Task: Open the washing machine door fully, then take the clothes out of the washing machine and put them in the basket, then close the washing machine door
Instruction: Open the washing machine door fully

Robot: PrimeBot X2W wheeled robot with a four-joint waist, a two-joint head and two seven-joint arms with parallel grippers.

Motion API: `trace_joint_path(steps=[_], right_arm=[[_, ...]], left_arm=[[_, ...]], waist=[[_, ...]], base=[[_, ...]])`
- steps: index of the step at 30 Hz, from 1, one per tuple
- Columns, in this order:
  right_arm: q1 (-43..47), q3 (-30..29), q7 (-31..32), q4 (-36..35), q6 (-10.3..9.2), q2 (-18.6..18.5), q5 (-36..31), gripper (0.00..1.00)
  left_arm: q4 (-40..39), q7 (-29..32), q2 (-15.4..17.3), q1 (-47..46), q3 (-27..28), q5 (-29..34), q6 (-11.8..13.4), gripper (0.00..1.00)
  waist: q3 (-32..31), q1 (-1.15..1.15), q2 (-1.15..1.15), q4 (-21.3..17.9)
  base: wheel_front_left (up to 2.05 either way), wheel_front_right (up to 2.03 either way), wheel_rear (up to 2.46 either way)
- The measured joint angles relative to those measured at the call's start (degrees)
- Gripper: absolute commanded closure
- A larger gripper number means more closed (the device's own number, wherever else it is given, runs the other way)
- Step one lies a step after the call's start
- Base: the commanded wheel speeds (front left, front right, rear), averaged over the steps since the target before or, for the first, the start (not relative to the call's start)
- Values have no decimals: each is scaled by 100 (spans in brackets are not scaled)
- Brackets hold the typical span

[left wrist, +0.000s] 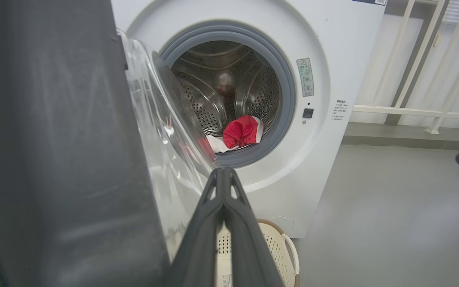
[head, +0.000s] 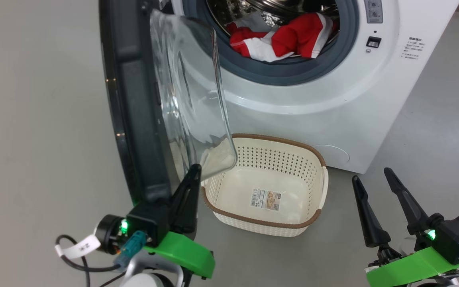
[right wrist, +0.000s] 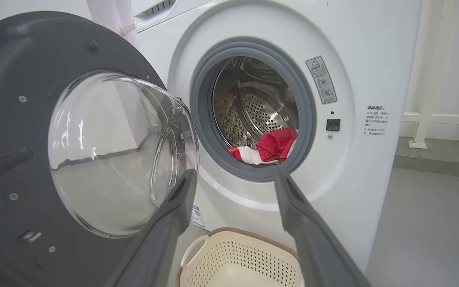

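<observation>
The washing machine door [head: 134, 99] stands swung out to the left, its black rim edge-on and its clear glass bowl [right wrist: 114, 151] bulging toward the washing machine [head: 333, 107]. Red and white clothes [head: 289, 38] lie at the front of the steel drum, behind the grey ring. The cream basket [head: 289, 140] sits on the floor below the opening, with nothing in it but its label. My left gripper [head: 195, 169] is shut on nothing, close against the door's inner face under the bowl. My right gripper [head: 371, 175] is open to the right of the basket, pointing at the drum [right wrist: 235, 175].
Grey floor [head: 34, 119] spreads to the left of the door and to the right of the machine. A white railing [left wrist: 412, 111] and a low step stand behind the machine on the right.
</observation>
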Motion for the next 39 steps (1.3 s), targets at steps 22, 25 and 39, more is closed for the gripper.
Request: trace_joint_path(steps=[22,25,39], right_arm=[[0,-9,99,-66,0,0,-4,0],[0,-9,100,-76,0,0,-12,0],[-3,-2,203,-175,0,0,-66,0]], left_arm=[[-157,-134,491,391,738,-227,487,100],[-169,-187,545,459,884,-312,525,100],[-104,-511,632,486,1311,-409,664,100]], waist=[[59,0,0,154],[75,0,0,173],[240,0,0,208]], base=[[0,0,0],[0,0,0],[0,0,0]])
